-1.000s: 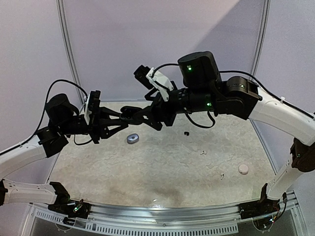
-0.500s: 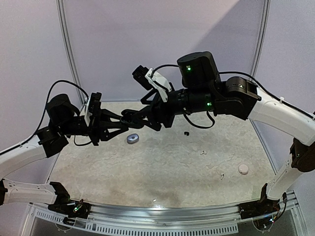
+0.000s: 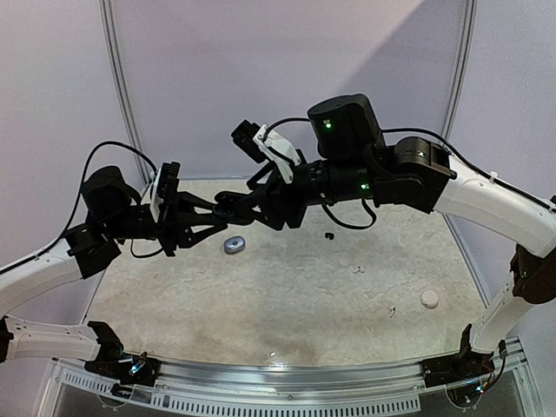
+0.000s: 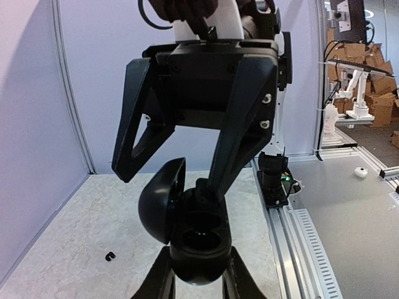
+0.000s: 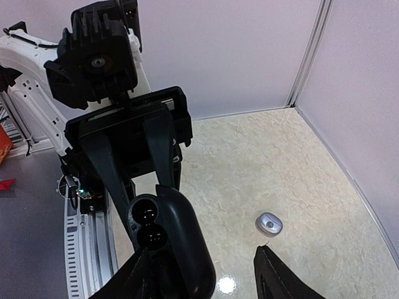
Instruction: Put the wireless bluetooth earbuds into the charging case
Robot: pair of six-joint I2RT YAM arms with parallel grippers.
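One open charging case sits pinched in left claw; right claw gapes around it.

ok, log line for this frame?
left gripper shut on black case, lid open, midair | right gripper open, facing case | grey case on table

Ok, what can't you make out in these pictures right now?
- Inside the black case: its sockets are too dark in both wrist views to say if anything sits there.
- The left gripper: fingers cut by the bottom edge in its wrist view; from the top it merges with the right gripper.
- The pale specks on the table: too small from the top to name.
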